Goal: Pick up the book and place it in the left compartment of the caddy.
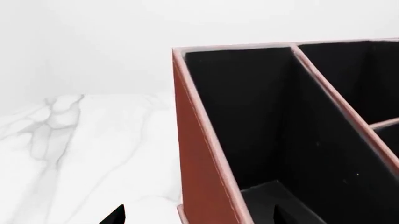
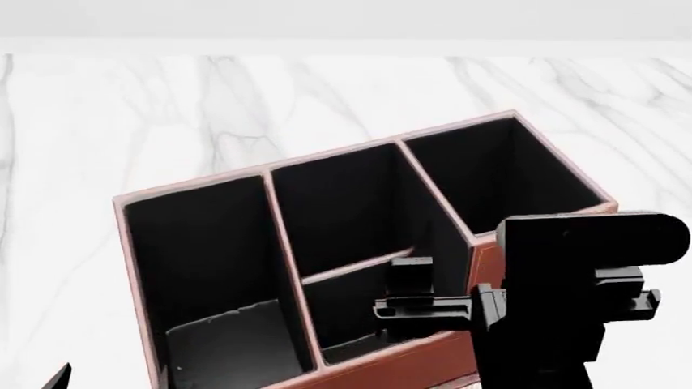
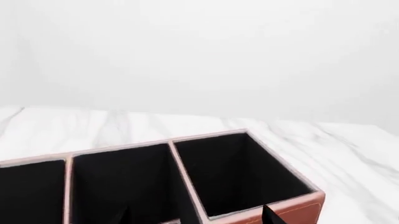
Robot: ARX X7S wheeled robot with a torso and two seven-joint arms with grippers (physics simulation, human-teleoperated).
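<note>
The reddish-brown caddy (image 2: 128,243) stands on the white marble table, black-lined, with pale trim. In its left compartment (image 2: 200,243), low at the near end, lies only the bare dark floor; the left wrist view also shows the bare floor deep inside the caddy (image 1: 199,154). My left gripper (image 1: 199,217) is open, its fingertips straddling the caddy's outer end wall from above, and only a tip of the left gripper (image 2: 54,377) shows in the head view. My right gripper (image 2: 416,292) hangs open over the middle section's front, holding nothing; from the wrist, the right gripper (image 3: 196,217) spans a divider.
The marble table (image 2: 324,97) spreads around the caddy (image 3: 299,205) on all sides. The middle section (image 2: 346,211) has a low divider, and a smaller square section (image 2: 497,170) is at the right end. My right arm's black body (image 2: 584,300) covers the caddy's front right corner.
</note>
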